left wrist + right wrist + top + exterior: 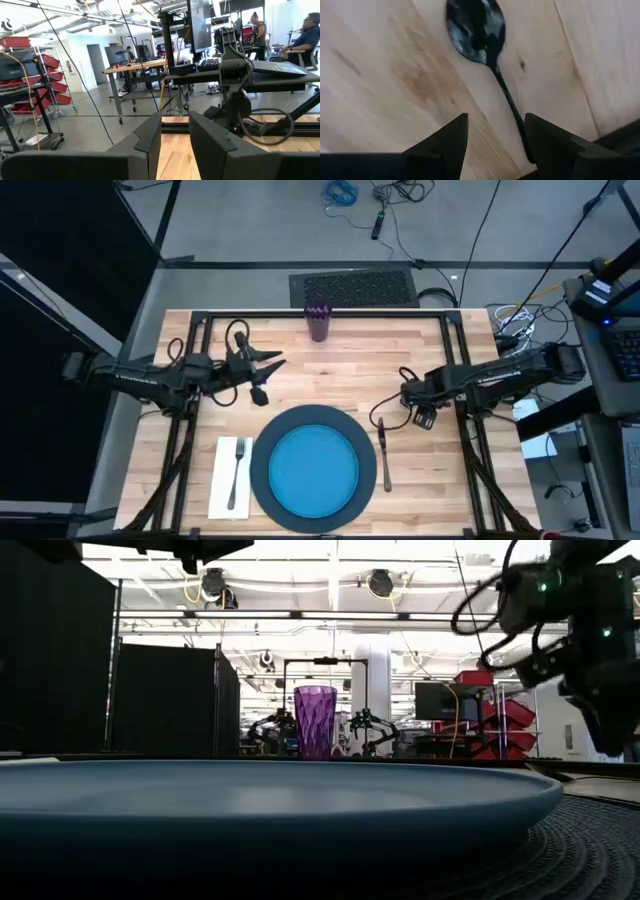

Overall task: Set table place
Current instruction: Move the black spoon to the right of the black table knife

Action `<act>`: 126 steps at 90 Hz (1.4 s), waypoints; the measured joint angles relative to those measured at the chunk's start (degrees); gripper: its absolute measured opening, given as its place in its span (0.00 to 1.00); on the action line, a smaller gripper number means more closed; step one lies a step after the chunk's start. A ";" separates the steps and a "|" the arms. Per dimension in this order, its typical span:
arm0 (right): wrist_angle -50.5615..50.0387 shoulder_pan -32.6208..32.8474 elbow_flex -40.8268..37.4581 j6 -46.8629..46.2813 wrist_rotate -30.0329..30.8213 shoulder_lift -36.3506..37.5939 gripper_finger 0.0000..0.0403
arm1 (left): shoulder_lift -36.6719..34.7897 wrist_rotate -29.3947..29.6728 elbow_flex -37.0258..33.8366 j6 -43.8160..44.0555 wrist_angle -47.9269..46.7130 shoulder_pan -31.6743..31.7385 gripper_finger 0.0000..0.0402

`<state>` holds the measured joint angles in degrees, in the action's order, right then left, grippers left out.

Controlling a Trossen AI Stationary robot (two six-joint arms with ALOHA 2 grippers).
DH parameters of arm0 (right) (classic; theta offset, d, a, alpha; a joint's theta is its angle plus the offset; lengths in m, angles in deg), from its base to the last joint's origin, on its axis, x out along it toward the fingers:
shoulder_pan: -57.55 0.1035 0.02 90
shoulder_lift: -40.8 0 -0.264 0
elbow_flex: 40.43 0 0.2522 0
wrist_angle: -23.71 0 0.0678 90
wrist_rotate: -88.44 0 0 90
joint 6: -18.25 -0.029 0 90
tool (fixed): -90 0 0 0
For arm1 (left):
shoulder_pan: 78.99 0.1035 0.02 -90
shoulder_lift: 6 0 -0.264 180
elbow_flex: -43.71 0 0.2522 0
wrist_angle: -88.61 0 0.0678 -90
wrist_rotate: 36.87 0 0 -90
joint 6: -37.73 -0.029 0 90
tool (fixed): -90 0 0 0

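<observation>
Your table [330,370] is light butcher-block planks in a black frame. The round dark grey charger [262,470] carries the smooth blue plate [315,469]. Left of it, the fork [238,470] lies on the white napkin [222,480]. Right gripper [383,418]: fingers open above the spoon [482,35], right of the charger. Left gripper [280,362]: raised, level, fingers open. Faceted purple cup [318,321]: far edge, upright.

- tabletop [420,345]: light wood planks, black frame along the edges
- charger [262,480]: big dark grey round, flat at near-centre of tabletop
- blue plate [315,468]: smaller, round, centred on charger
- napkin [224,480]: white cloth, folded long, just left of charger
- fork [238,470]: metal, lying lengthwise on napkin
- spoon [384,455]: metal, flat on wood just right of charger, bowl toward charger
- purple cup [318,320]: small, faceted, upright near far edge, well apart from plate
</observation>
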<state>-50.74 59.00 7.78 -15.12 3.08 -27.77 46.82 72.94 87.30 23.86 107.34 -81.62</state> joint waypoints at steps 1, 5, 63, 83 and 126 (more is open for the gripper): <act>0.06 0.00 -0.07 -0.17 0.02 -0.20 0.45 | 0.00 0.00 0.00 0.00 0.00 0.00 0.21; 0.90 0.00 -0.24 -0.47 0.33 -0.88 0.45 | 0.00 -0.01 0.00 -0.02 -0.02 0.00 0.21; 8.52 0.00 -1.61 -0.55 3.63 -7.07 0.45 | -0.01 -0.01 0.00 0.02 0.00 0.00 0.21; 8.59 0.00 -1.41 -0.89 3.94 -8.28 0.45 | 0.00 0.00 0.00 0.04 0.04 0.00 0.21; 8.63 0.00 -1.68 -1.40 4.01 -8.43 0.02 | -0.02 -0.02 0.00 0.09 0.02 0.00 0.21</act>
<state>-42.11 59.00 6.10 -16.52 7.09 -36.21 46.81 72.92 87.30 23.95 107.36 -81.62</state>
